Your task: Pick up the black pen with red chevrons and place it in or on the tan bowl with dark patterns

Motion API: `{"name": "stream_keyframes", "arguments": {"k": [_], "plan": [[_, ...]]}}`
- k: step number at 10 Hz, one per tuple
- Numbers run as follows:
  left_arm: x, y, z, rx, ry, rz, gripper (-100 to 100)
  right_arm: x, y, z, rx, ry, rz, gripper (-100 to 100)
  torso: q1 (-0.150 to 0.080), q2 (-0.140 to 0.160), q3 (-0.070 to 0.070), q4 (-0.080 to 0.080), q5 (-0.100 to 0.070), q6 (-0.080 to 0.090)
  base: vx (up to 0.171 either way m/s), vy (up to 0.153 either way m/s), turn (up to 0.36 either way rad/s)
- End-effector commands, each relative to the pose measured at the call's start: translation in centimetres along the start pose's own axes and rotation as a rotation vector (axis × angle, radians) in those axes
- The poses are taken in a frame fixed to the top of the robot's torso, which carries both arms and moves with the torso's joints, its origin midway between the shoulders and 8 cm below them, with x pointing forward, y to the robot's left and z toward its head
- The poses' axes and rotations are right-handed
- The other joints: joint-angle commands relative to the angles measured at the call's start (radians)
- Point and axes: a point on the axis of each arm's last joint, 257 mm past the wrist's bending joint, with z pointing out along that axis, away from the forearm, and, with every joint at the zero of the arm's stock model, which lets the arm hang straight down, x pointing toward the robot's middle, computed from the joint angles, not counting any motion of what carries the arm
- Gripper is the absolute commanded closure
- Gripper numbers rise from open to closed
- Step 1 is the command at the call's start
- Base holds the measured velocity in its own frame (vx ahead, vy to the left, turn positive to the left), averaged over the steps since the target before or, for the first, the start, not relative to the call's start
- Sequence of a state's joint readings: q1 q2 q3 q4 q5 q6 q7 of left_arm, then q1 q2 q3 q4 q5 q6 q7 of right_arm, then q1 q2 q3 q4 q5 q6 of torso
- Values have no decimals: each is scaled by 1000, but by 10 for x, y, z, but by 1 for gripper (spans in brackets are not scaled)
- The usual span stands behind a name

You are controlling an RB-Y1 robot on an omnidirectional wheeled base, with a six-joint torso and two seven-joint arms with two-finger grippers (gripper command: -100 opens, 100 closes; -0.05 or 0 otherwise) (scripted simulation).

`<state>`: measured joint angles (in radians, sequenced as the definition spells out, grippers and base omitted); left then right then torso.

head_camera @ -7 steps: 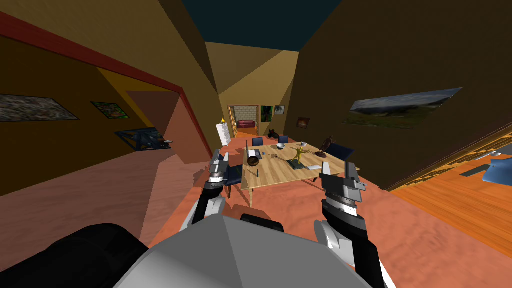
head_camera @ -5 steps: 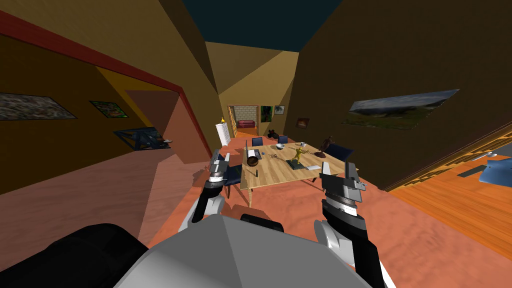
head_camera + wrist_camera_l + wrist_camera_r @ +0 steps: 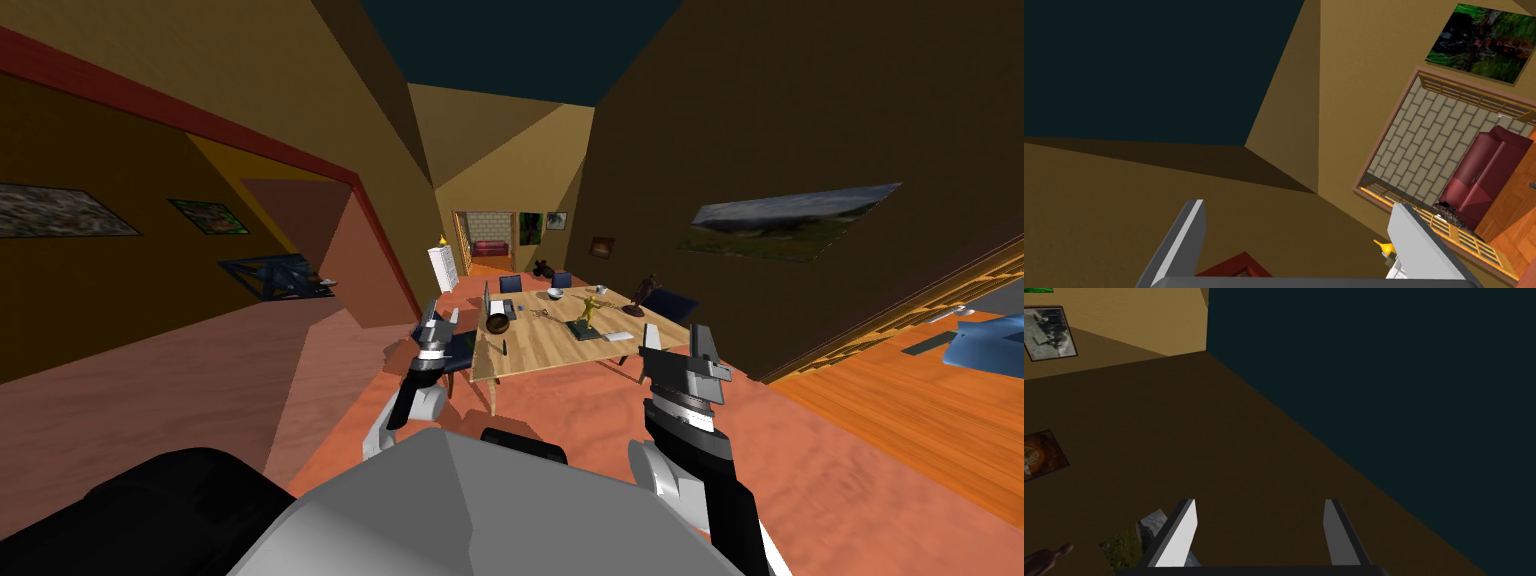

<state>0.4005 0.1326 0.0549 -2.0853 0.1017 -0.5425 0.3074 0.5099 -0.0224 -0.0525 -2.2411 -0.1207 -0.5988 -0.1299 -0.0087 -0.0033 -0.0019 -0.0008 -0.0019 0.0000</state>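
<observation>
1. Nothing is done yet: the small dark pen (image 3: 506, 347) lies on the pale wooden table (image 3: 548, 352), well ahead of the robot.
2. The dark brown round bowl (image 3: 498, 323) sits just beyond it.
3. The left tool (image 3: 440, 318) and right tool (image 3: 677, 340) are raised, blades wide apart, empty.
4. Approaching, grasping and placing all remain.

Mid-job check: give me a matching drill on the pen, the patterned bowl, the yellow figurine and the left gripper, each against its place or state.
Things:
1. pen
2. bowl
3. yellow figurine
4. left gripper

Places or states:
A. brown, on the table, just beyond the pen
B. open, nothing between its fingers
C. lying near the table's left edge, on my side of the bowl
D. standing upright, mid-table

Pairs: 1-C, 2-A, 3-D, 4-B.
</observation>
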Motion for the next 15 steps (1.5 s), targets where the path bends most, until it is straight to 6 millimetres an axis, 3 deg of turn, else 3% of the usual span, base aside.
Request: {"name": "stream_keyframes", "arguments": {"k": [1, 7, 12, 15], "plan": [[-17, 7, 6, 4, -23, -67, -100, 0, 0, 0, 0, 0, 0, 0, 0, 0, 0, 0, 0, 0, 40, -144, -13], [-63, 35, 5, -14, -110, -207, -100, 0, 0, 0, 0, 0, 0, 0, 2, 0, 0, 0, 0, 0, 34, -100, -12], [-127, 57, 3, 24, -248, -401, -100, 0, 0, 0, 0, 0, 0, 0, 2, 1, 0, 0, 0, 0, 38, -115, -23], [-150, 75, -7, 14, -309, -450, -100, 0, 0, 0, 0, 0, 0, 0, 3, 0, 0, 0, 0, 0, 39, -84, -15]]}}
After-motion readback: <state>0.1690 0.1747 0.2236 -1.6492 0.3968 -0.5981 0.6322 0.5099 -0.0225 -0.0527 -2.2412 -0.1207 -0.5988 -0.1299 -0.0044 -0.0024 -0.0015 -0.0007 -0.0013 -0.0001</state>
